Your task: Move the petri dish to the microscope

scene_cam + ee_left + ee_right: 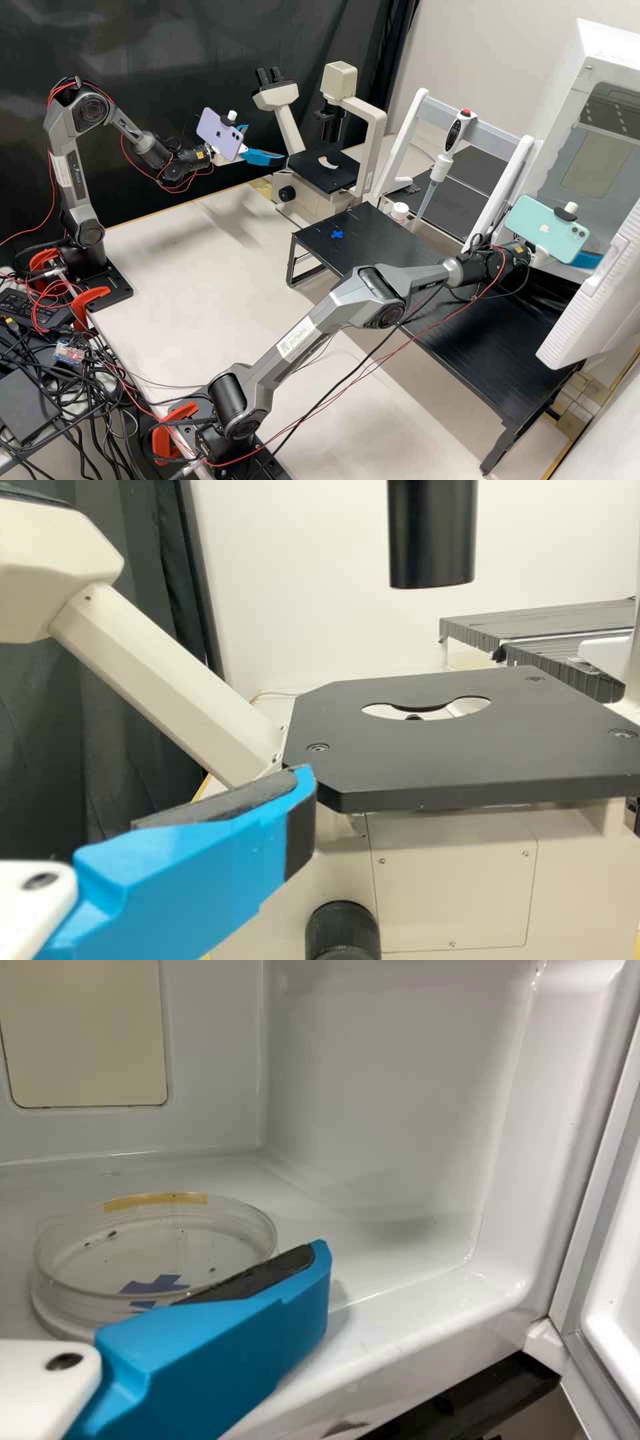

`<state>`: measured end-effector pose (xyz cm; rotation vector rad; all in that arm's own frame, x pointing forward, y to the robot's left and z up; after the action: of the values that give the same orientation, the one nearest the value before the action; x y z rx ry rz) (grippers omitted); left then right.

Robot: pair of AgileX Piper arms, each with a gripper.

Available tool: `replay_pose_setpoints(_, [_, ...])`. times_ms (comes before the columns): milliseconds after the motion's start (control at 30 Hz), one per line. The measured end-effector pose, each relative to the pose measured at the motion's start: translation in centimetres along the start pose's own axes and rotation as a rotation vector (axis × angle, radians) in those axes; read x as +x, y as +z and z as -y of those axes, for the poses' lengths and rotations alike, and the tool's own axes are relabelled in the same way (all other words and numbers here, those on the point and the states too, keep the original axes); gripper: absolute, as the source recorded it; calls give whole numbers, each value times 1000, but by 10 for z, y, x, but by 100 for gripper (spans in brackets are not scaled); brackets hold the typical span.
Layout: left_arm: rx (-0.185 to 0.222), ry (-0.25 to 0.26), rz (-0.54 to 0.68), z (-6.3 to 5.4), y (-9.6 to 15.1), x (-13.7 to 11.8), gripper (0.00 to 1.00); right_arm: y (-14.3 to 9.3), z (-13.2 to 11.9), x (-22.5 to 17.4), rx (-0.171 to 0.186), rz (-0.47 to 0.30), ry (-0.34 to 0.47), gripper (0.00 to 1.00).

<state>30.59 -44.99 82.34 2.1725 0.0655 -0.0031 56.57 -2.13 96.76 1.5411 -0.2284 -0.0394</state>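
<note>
In the high view, the left gripper (pixel 262 143) is near the microscope (pixel 325 171), its blue fingers spread apart. The right gripper (pixel 587 260) is at the opening of the white cabinet (pixel 601 87).

In the left wrist view, a finger with a bare pad is near the microscope's black stage (pixel 450 760).

In the right wrist view, the clear dish (pixel 160 1250) lies on the cabinet floor beside a finger, whose inner pad is uncovered; the grip is open. Whether finger and dish touch, I cannot tell.
</note>
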Motion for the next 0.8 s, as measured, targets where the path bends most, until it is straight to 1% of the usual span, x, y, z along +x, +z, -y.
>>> replay_pose_setpoints(600, [0,0,0,0,0,0,100,8,-8,-1,-7,14,13,100])
replay_pose_setpoints(633, [0,0,0,0,0,0,100,8,-8,-1,-10,14,13,0])
replay_pose_setpoints(800, [0,0,0,0,0,0,100,8,-8,-1,-15,14,12,0])
